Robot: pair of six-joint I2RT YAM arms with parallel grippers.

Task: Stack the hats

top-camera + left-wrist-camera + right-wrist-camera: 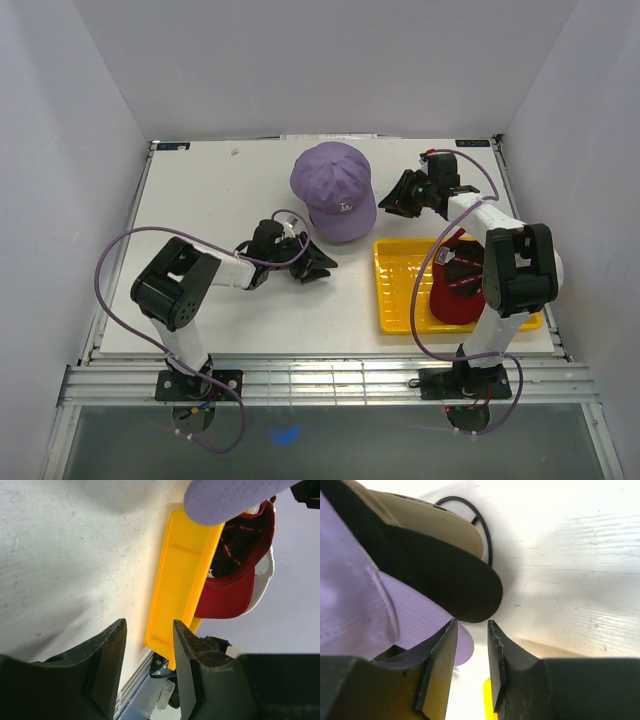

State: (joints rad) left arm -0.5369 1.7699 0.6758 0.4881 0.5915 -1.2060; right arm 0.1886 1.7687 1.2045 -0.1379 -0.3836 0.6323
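The lavender hat point(335, 185) is seen at the back of the table point(220, 200), crown up, as the top of a stack. In the right wrist view the black hat point(445, 575) is found under it and the tan hat point(430, 520) under that, with a black wire ring point(488, 542) lying on the table behind them.

The right gripper point(397, 198) is held just beside this stack. Its jaws are parted by a narrow gap and nothing is clamped – the black brim ends just off their tips.

The red hat point(452, 300) is lodged upside down at the right end of the yellow tray point(395, 290), partly hidden by the right arm; the white hat point(265, 575) is nested beneath it, as shown by the left wrist camera.

The left gripper point(318, 268) is positioned near the middle of the table, in front of the stack and left of the tray – its jaws are spread and empty.
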